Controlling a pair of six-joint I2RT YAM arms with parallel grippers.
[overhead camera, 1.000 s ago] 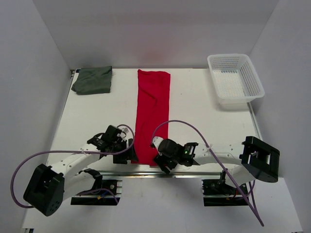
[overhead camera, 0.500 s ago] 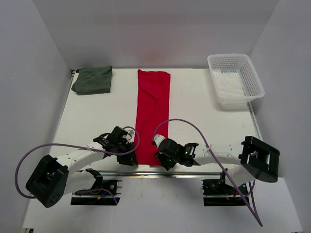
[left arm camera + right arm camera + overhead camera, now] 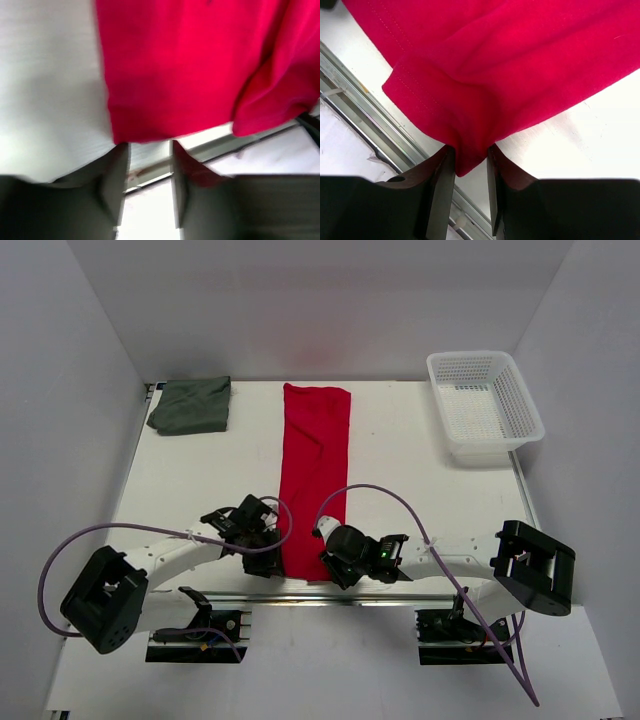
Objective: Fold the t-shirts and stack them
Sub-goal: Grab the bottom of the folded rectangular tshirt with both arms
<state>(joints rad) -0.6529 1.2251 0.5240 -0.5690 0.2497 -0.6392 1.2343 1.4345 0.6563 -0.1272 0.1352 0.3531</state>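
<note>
The red t-shirt [image 3: 315, 470] lies as a long narrow strip down the middle of the table, from the far edge to the near edge. My left gripper [image 3: 275, 550] is at its near left corner. In the blurred left wrist view the hem [image 3: 145, 135] meets my left gripper [image 3: 148, 144] at the fingertips. My right gripper [image 3: 330, 565] is at the near right corner, part open around a bunched fold of the red t-shirt [image 3: 510, 65] that dips into my right gripper [image 3: 470, 150]. The grey-green t-shirt [image 3: 192, 405] lies folded at the far left corner.
A white mesh basket [image 3: 485, 405] stands at the far right corner. A metal rail [image 3: 365, 115] runs along the table's near edge, just under both grippers. Purple cables loop from each wrist over the near part of the table.
Both grippers have narrowed onto the near hem of the red t-shirt. The left gripper has stayed near the cloth's corner. The right arm has barely moved.
</note>
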